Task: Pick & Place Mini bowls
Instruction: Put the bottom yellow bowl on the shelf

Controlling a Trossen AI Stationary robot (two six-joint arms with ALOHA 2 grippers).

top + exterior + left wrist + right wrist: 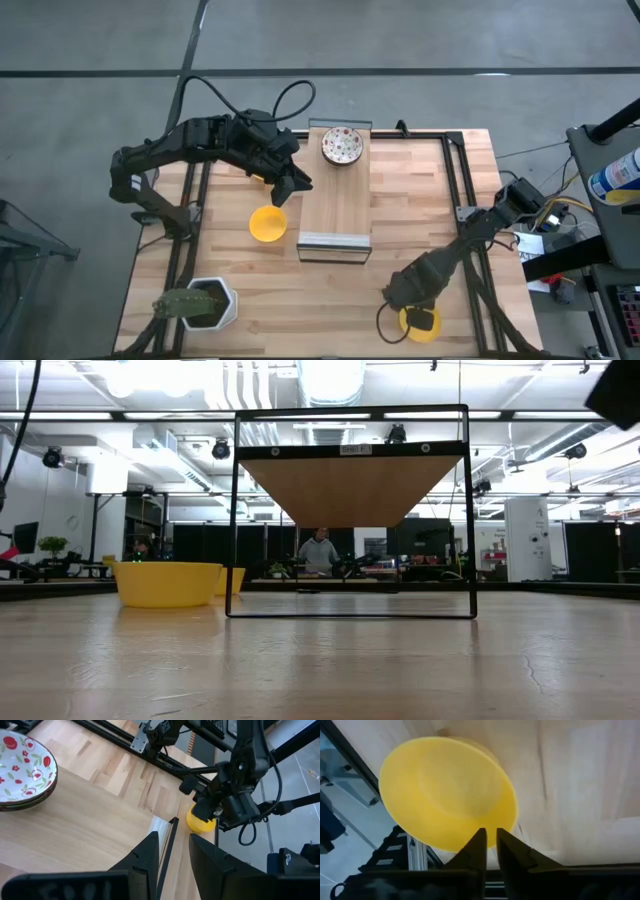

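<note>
Seen from above: a light butcher-block wooden table (420, 215) with a raised wooden shelf on a thin black frame (335, 200) at its middle. Stacked on the shelf's far end, white mini bowls with a speckled red-green pattern (342, 146), also visible in the left wrist view (22, 767). Beside the shelf's left edge, resting on the tabletop, a plain bright yellow mini bowl (267, 224); in the low view the same bowl (167, 583) to the left of the black frame, with the edge of a second yellow bowl (232, 581) just behind it.

At the near right corner of the table, another yellow mini bowl (421, 322) under the right gripper (412, 292). In the right wrist view, the right gripper (490, 845) with its two dark fingers drawn nearly together, a thin gap between them, above the bowl's rim (450, 795).

Above the shelf's left side, the left gripper (290, 186), its fingers (147, 855) parted and holding nothing.

At the near left corner, a white hexagonal pot with a green plant (200, 303). Beyond the table in the low view, a person (320, 552) standing in the room.
</note>
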